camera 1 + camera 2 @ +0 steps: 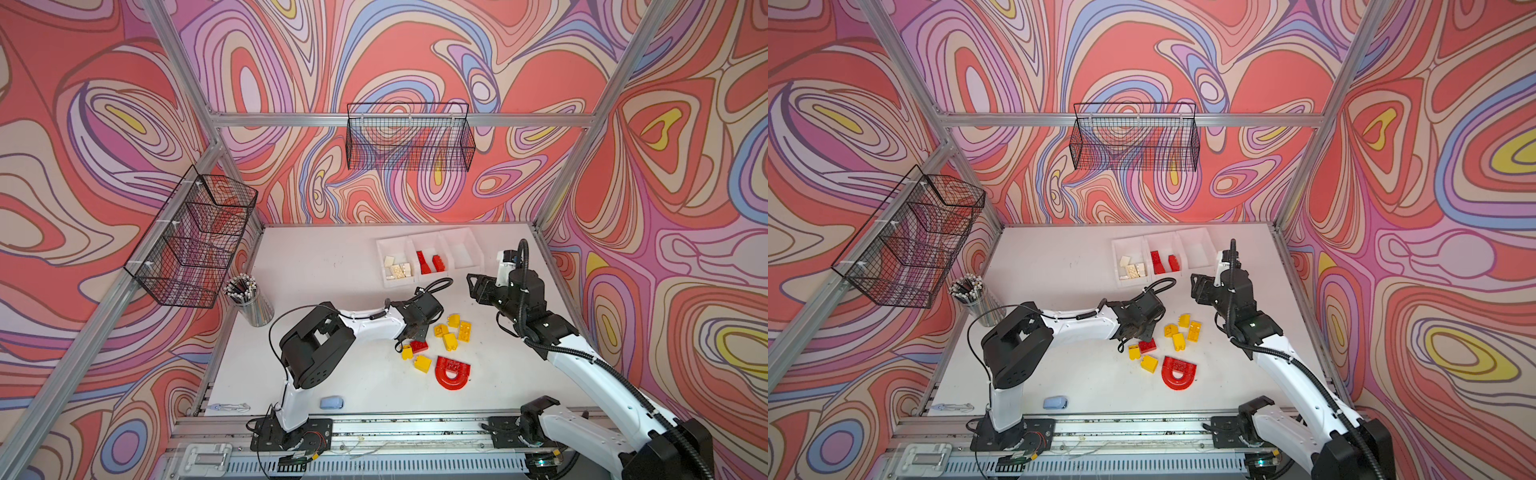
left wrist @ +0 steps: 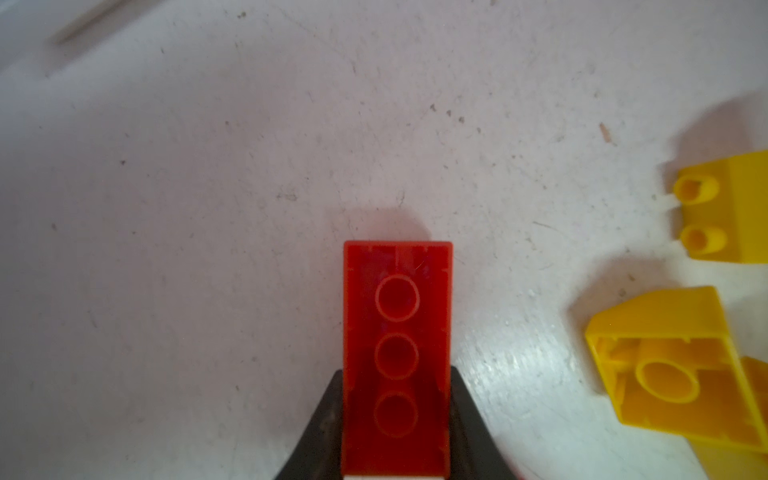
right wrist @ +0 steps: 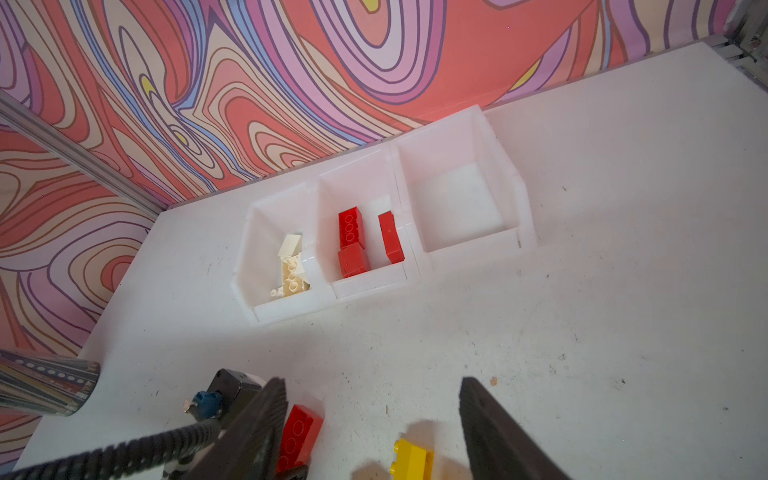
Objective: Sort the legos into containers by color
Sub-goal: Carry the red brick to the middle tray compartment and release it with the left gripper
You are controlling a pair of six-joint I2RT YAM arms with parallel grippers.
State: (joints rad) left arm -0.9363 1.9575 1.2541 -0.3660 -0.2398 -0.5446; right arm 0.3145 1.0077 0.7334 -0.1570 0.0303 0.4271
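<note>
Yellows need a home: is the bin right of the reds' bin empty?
Empty: the third bin shows only bare white floor in the right wrist view.

In both top views the left gripper [image 1: 414, 334], just behind the red arch [image 1: 453, 372], covers its own fingertips and part of the red brick [image 1: 419, 346] under it. In the left wrist view the red brick [image 2: 397, 357] and yellow bricks [image 2: 731, 208] run off the frame edge. The cream legos [image 1: 399, 268] in the containers [image 1: 430, 279], well beyond the arch, are too small to count.
</note>
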